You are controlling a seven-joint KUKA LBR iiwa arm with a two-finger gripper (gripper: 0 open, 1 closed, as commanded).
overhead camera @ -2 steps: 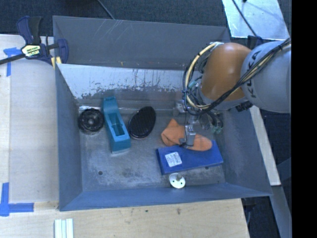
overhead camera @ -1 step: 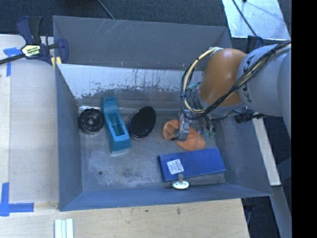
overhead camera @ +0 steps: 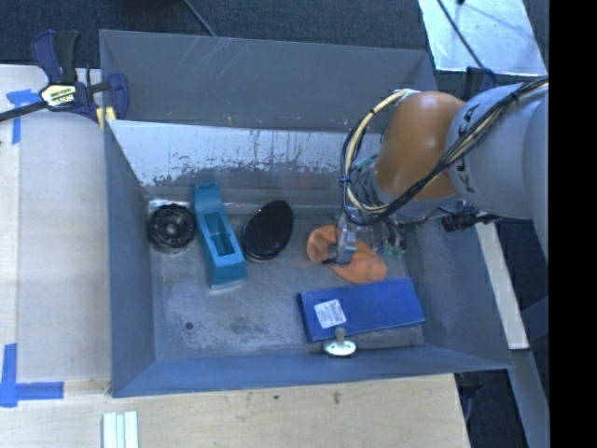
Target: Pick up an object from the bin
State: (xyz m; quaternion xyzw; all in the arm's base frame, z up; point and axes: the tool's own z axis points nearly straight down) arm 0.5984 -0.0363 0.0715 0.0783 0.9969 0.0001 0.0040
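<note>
Six loose things lie on the floor of a grey metal bin (overhead camera: 280, 91), the biggest item in the scene. Next in bulk, the grey arm (overhead camera: 494, 157) comes in above and to the right of the blue box (overhead camera: 373, 306), its wrist under an orange cover (overhead camera: 420, 147) looped with cables. The box, flat and rectangular with a white label near its left end, is the largest of the six.

A blue dispenser (overhead camera: 219, 241) stands well to the left of the box and somewhat farther back. An orange lump (overhead camera: 364, 267), soft and crumpled, lies just behind the far edge of the box, near its middle; whether the two touch cannot be told. A black oval (overhead camera: 268, 230) lies behind and left of the box, between dispenser and lump. A black disc (overhead camera: 171, 227) sits farthest left of the box, beyond the dispenser.

The gripper (overhead camera: 348, 247) is down on the lump, at its left half, just behind the box. Whether the tool is apart or closed on the lump cannot be told.

Smallest of all, a white cap (overhead camera: 340, 347) rests against the near edge of the box, below its label.
</note>
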